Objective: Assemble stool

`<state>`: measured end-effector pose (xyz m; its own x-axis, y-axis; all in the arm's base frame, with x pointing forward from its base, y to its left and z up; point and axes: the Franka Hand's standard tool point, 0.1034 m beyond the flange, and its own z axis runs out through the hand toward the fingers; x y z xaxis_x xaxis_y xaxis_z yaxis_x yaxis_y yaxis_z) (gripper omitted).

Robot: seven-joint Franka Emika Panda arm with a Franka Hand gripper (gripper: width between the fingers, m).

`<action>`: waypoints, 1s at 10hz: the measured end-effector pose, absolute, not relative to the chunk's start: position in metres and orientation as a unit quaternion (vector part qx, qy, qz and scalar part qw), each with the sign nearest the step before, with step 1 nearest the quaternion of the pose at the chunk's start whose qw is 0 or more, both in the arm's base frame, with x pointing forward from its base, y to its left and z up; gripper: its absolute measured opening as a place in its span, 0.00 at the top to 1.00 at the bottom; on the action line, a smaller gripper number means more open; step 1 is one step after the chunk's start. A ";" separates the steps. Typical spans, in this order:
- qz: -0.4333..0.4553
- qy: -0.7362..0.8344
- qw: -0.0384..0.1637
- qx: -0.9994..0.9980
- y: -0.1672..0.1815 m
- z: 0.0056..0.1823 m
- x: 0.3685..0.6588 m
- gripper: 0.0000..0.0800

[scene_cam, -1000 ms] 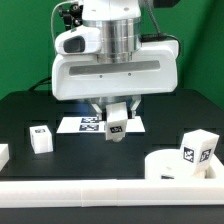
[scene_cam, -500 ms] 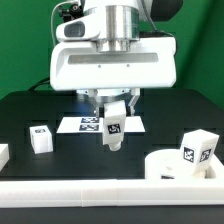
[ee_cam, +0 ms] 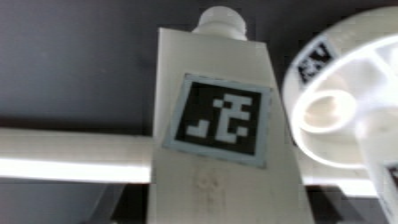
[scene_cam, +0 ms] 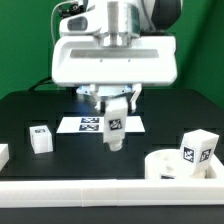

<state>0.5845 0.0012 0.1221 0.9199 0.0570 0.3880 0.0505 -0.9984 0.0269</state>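
Above the middle of the worktop (scene_cam: 25, 115), the hand (scene_cam: 114, 108) is closed tightly on a stool leg (scene_cam: 114, 130). The leg is gripped by its upper end, and its lower end hangs slightly tilted in front of the marker board (scene_cam: 78, 125). In the wrist view the leg (ee_cam: 217, 120) is seen to end in a small round peg (ee_cam: 221, 18).

The seat (scene_cam: 172, 166) lies near, at the exterior view's right, close to the rail (scene_cam: 90, 192). The step is judged to be carrying the leg to the seat. For this the leg should be brought upright, the peg lined up over its socket, and only then lowered. Whether the ring seen on the seat (ee_cam: 347, 110) is that socket cannot be told.

A second leg (scene_cam: 197, 149) stands at the seat's far right side; whether it is on the seat or behind it cannot be told, and it should be given room. A small white block (scene_cam: 41, 138) stands well apart at the exterior view's left, with a further white part (scene_cam: 3, 153) cut off at the edge. The rail is to be cleared on the way.
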 end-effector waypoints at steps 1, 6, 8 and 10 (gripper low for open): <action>0.199 0.026 0.004 0.980 0.012 0.125 0.588 0.59; 0.266 0.043 0.017 0.963 0.018 0.127 0.593 0.59; 0.324 0.060 0.031 0.944 0.022 0.123 0.597 0.59; 0.298 0.074 0.032 0.951 0.022 0.114 0.594 0.59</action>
<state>0.5941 0.0219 0.1138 0.8110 0.1604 0.5626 0.1222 -0.9869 0.1051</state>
